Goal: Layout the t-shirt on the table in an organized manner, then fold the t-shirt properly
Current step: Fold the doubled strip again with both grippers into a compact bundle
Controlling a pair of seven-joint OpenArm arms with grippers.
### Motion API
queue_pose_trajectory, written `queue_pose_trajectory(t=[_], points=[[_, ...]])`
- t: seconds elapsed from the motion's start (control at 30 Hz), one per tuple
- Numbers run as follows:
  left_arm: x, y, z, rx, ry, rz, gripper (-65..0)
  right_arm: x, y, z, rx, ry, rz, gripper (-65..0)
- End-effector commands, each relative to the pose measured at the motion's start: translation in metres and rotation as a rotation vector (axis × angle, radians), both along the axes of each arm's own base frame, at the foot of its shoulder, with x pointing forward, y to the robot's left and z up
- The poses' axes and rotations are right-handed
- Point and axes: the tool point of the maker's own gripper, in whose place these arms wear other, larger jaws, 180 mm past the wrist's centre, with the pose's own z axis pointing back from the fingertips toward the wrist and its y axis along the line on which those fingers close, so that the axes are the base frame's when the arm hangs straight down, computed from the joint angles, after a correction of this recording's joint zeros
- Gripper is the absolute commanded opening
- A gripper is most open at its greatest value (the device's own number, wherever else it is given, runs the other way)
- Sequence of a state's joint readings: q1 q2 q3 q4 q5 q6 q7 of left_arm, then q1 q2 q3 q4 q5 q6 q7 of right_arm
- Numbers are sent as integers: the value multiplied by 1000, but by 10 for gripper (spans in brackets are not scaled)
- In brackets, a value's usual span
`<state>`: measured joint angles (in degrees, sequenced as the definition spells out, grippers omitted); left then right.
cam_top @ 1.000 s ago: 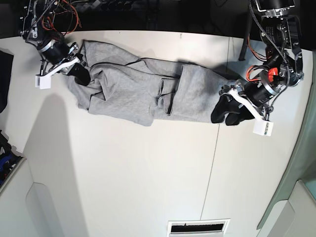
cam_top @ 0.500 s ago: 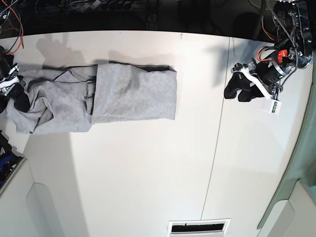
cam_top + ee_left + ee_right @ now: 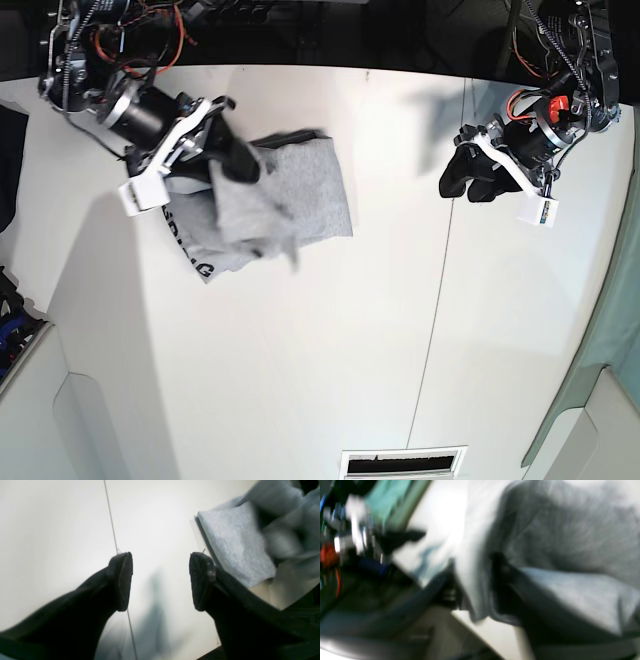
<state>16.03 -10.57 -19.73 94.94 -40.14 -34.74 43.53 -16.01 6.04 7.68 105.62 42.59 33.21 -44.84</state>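
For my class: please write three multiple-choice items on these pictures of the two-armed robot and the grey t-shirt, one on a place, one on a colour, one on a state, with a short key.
1. Where does the t-shirt lie in the base view?
A. on the left part of the table
B. on the right part, past the seam
C. on the floor

2. What colour are the letters printed on the t-shirt?
A. red
B. black
C. green

3. How does the left gripper stand?
A. shut on the t-shirt
B. shut on nothing
C. open, holding nothing

Key:
1 A: the cloth is bunched on the left, under the right gripper.
2 B: dark letters show on its lower edge.
3 C: the left wrist view shows bare table between the fingers.
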Motion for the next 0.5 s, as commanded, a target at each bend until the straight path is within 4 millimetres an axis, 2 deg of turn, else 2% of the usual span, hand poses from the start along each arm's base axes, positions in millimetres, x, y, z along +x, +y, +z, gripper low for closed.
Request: queue_pose_trajectory(t=[0.0, 0.03, 0.13, 0.2, 0.3, 0.33, 0.4, 0.43, 0.47], points=[[8, 1, 12, -11, -45, 2, -271, 7, 13, 11, 37, -57, 16, -320], [8, 1, 12, -10, -44, 2, -271, 4, 25, 5, 25, -56, 48, -272], [7, 1, 11, -10, -41, 0, -271, 1, 49, 5, 21, -97, 101, -266], [7, 0, 12, -10, -42, -3, -271, 8, 54, 19, 63, -151, 85, -266], [8, -14, 30, -69, -114, -79, -288, 26, 51, 38, 75, -217, 70, -267], [8, -19, 37, -98, -124, -89, -324, 34, 47, 43, 71, -239, 58, -268], [7, -33, 53, -157, -139, -120, -444, 53, 32, 53, 49, -289, 6, -269], [5, -42, 60, -179, -146, -139, -502, 64, 22, 58, 23, -324, -29, -284], [4, -52, 68, -198, -155, -162, -546, 76, 11, 63, -12, -360, -65, -331]])
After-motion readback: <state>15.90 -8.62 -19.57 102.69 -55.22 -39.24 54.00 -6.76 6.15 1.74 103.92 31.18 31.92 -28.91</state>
